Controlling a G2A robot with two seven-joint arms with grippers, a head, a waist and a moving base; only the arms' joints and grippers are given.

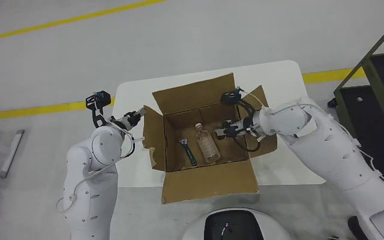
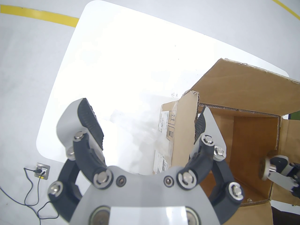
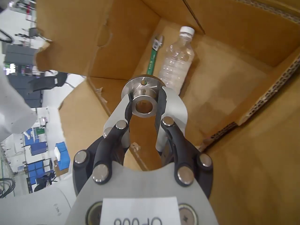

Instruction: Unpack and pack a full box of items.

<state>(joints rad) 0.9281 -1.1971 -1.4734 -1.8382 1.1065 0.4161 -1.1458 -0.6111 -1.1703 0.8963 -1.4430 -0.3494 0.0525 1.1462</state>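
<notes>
Top view: open cardboard box (image 1: 207,183) sits in the middle of a white table (image 1: 276,78), all four flaps folded outward. On the box floor a clear plastic bottle (image 1: 207,144) with a white cap lies on its side. A green-handled wrench (image 1: 188,151) lies just beside it, roughly parallel, on the side nearer the left arm. Right gripper (image 1: 225,131) is inside the box opening near the right wall, close to the bottle. Right wrist view shows its fingers (image 3: 172,104) clamped on the neck of a steel flanged bushing (image 3: 143,87), one finger on each side, with the flange end pointing into the box. The bushing is held off the floor, but I can't tell how high. Left gripper (image 2: 145,118) is outside the box at the left flap's far corner, jaws spread wide and holding nothing. The flap's corrugated edge runs across one finger pad (image 2: 199,127); I can't tell whether they touch. The other pad is over bare table. Left wrist view also catches the bushing farther off, inside the box by the far wall. A grey floor with yellow lines surrounds the table.
</notes>
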